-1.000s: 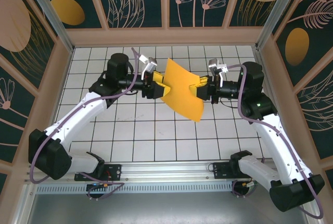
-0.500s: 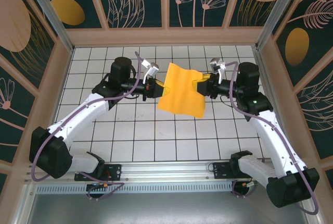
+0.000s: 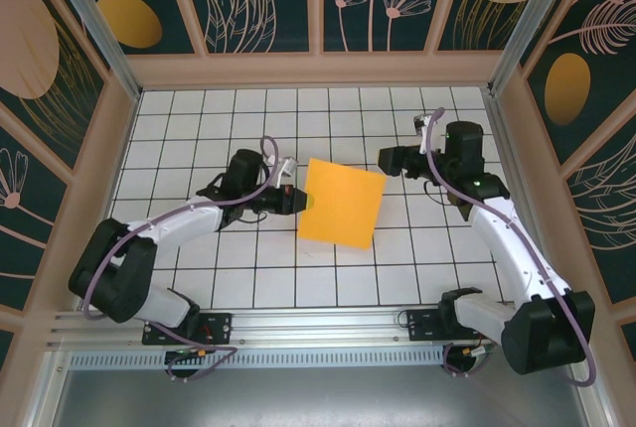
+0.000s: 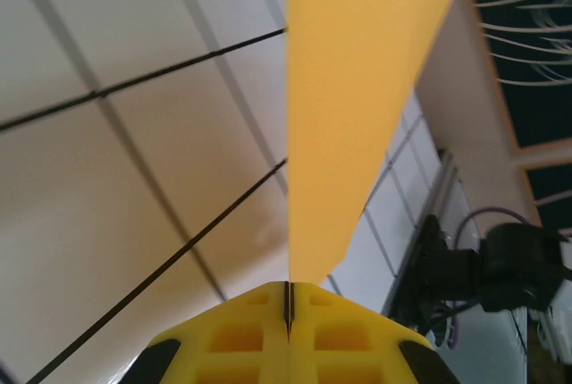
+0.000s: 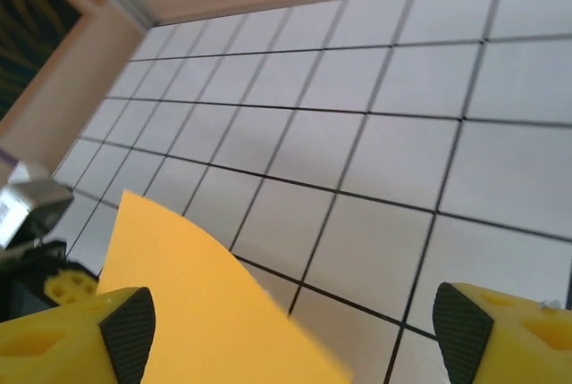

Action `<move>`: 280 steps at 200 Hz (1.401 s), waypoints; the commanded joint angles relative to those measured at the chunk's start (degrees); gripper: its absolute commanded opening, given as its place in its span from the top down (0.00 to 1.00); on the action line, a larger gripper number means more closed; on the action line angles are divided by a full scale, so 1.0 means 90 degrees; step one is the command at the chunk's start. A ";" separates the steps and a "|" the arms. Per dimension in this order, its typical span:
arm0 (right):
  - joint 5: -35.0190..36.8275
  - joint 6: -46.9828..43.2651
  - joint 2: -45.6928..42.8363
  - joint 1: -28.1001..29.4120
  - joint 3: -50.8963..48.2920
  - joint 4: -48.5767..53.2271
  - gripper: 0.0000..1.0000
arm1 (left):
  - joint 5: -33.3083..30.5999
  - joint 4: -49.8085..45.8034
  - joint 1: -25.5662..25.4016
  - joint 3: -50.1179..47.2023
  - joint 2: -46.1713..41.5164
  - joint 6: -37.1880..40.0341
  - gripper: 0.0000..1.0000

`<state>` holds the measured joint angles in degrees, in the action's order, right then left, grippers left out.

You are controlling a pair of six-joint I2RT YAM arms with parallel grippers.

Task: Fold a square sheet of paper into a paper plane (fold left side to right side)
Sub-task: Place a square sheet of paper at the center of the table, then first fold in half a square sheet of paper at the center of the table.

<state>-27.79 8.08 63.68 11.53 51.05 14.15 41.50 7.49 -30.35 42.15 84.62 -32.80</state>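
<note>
Left gripper (image 4: pixel 288 299) was clenched on the left edge of the square sheet of paper (image 3: pixel 341 202), yellow pads pressed together with the orange edge running straight out from between them. A second before, both arms held the sheet up between them, bowed and well above the table (image 3: pixel 199 149); by this frame the right gripper (image 5: pixel 295 326) had let go, its jaws spread wide with nothing pinched, and it sat just beside the sheet's far right corner. The sheet had come down and flattened out, still held in the air over the middle tiles, slightly rotated. No crease visible, so the left-to-right fold looked not yet started. Judged: the handover to one arm put the left gripper in position to carry its edge across.
</note>
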 commanded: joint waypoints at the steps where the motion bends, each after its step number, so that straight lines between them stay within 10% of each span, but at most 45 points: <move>1: 0.0554 0.0586 0.0181 -0.0027 -0.0348 -0.0034 0.14 | -0.0745 0.0371 -0.0007 -0.0181 0.0388 -0.0708 1.00; 44: 0.0510 0.1399 0.0836 0.0441 -0.0928 -0.0784 0.12 | -0.1439 -0.0208 0.0021 0.0319 0.1370 -0.0460 1.00; 100: 0.0207 0.2511 0.2079 0.0933 -0.1071 -0.1935 0.40 | -0.1883 -0.0457 0.0062 0.0752 0.1703 -0.0350 1.00; 218: 0.0869 0.2257 0.4081 0.1561 0.0240 -0.0970 0.47 | -0.2013 -0.1276 0.0061 0.1472 0.2131 0.0089 1.00; 280: 0.1125 0.2254 0.4345 0.1691 0.0122 -0.0652 0.48 | -0.1496 -0.0900 0.0054 0.1571 0.1997 -0.0179 0.72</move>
<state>-19.92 28.86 101.10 25.78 52.36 4.60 24.64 -2.11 -30.11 55.72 102.91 -33.50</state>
